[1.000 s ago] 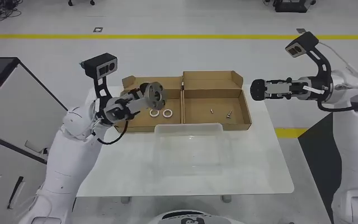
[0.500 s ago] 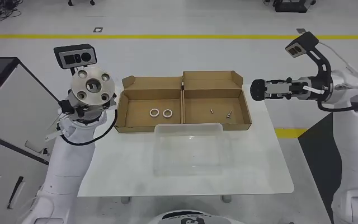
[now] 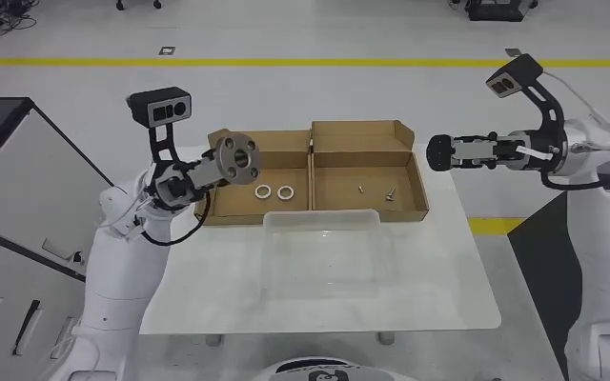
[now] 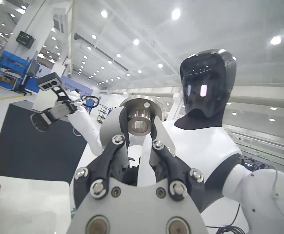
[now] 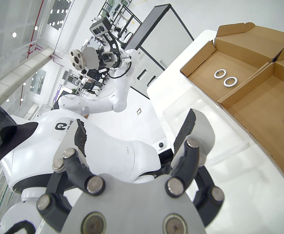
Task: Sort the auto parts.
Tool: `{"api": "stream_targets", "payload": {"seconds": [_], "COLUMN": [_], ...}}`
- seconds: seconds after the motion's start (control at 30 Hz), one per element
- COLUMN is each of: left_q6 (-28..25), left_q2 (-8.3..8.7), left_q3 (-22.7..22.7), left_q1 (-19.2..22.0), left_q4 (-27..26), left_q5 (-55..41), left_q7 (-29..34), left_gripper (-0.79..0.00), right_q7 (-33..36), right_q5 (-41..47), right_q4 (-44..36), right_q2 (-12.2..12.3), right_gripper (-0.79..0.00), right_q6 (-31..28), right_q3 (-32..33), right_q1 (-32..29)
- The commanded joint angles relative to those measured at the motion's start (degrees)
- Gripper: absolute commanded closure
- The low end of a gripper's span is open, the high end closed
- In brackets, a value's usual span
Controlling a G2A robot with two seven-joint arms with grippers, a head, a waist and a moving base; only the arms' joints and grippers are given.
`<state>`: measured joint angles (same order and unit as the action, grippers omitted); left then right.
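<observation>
Above the left end of the left brown cardboard box [image 3: 212, 215], in the top view, the left gripper [image 3: 221, 164] held a round grey metal flange with bolt holes [image 3: 237, 157], raised clear of two white rings [image 3: 272, 192] on that box's floor. Small metal screws [image 3: 391, 193] lay in the right brown cardboard box [image 3: 420, 195]. A clear plastic tray [image 3: 319, 252] stood nearer on the white table [image 3: 438, 276], and the right gripper [image 3: 438, 152] hung beyond the boxes' right end. A yellow floor line [image 3: 305, 62] ran far behind.

From the left wrist view, the gripper's fingers [image 4: 112, 125] were clamped on the flange's hub, with ceiling lamps [image 4: 175, 13] overhead.

From the right wrist view, the right gripper's jaws stood apart, empty.

Doing this step well probably meant lowering the flange flat beside the rings and releasing only once it rested.
</observation>
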<state>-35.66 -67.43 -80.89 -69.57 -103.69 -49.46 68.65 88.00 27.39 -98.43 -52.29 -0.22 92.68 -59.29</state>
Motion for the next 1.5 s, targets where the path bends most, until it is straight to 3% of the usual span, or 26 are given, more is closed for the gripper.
{"api": "stream_targets", "payload": {"seconds": [0.0,0.2,0.43,0.7,1.03,1.47], "left_q6": [-0.4,-1.4,1.0,2.5,2.7,7.4], "left_q2": [-0.01,-0.08,-0.81,-2.01,-2.01,-0.81], "left_q3": [0.2,0.5,0.4,-1.5,-1.5,-4.0], "left_q1": [-0.1,-0.2,0.0,0.1,0.0,-2.8], "left_q4": [0.0,-0.1,-0.6,-0.8,-0.8,0.7], "left_q5": [0.5,-1.4,-13.2,-12.5,-12.3,17.0], "left_q7": [-0.5,-1.4,1.0,2.5,2.1,-4.9], "left_gripper": [0.000,0.000,0.000,0.000,0.000,0.000], "right_q7": [0.0,0.0,0.0,0.0,0.0,0.0], "right_q5": [0.0,0.0,0.0,0.0,0.0,0.0], "right_q4": [0.0,0.0,0.0,0.0,0.0,0.0], "right_q2": [0.0,0.0,0.0,0.0,0.0,0.0], "right_gripper": [-0.785,-0.785,-0.785,-0.785,-0.785,-0.785], "right_q6": [0.0,0.0,0.0,0.0,0.0,0.0], "right_q3": [0.0,0.0,0.0,0.0,0.0,0.0], "right_q1": [0.0,0.0,0.0,0.0,0.0,0.0]}}
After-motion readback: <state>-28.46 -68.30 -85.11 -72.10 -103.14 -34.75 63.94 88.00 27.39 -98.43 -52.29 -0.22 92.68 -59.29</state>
